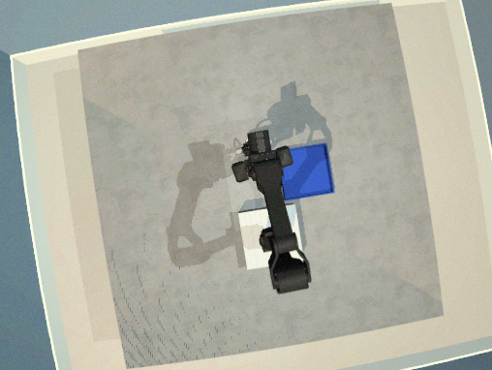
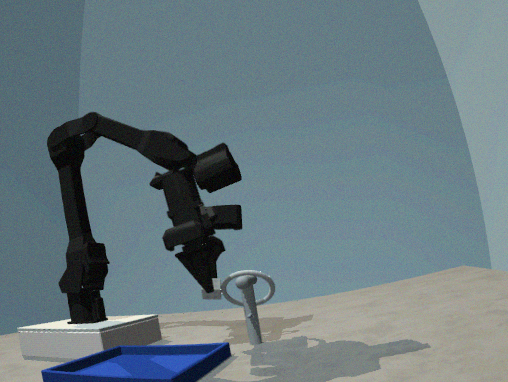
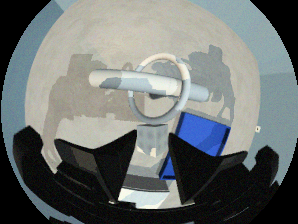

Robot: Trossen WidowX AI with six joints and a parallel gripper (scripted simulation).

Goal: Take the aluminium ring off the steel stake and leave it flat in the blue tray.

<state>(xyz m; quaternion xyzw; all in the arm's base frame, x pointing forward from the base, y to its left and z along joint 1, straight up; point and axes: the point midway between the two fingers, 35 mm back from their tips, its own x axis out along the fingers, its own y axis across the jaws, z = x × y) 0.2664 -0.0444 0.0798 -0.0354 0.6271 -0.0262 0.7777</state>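
The gripper [image 2: 212, 290] [image 3: 152, 137] is shut on the pale square tab [image 3: 152, 131] of the ring. The grey ring [image 3: 152, 120] [image 2: 273, 289] is held high off the table, tilted, at the top of the steel stake [image 2: 254, 325]. In the wrist view the ring's right side passes over the cross-bar [image 3: 112, 79] [image 2: 246, 281], while its left side passes under it. The bar still runs through the ring's opening. The blue tray [image 1: 320, 176] [image 2: 165, 361] [image 3: 200, 132] holds no ring. In the top view the arm hides most of the stake and ring.
The white base block [image 1: 254, 257] [image 2: 60, 344] carries the arm. In the top view the tray lies right of the gripper, partly under the arm. The tray has low raised walls. Arm shadows fall across the tray and the table [image 1: 378, 145].
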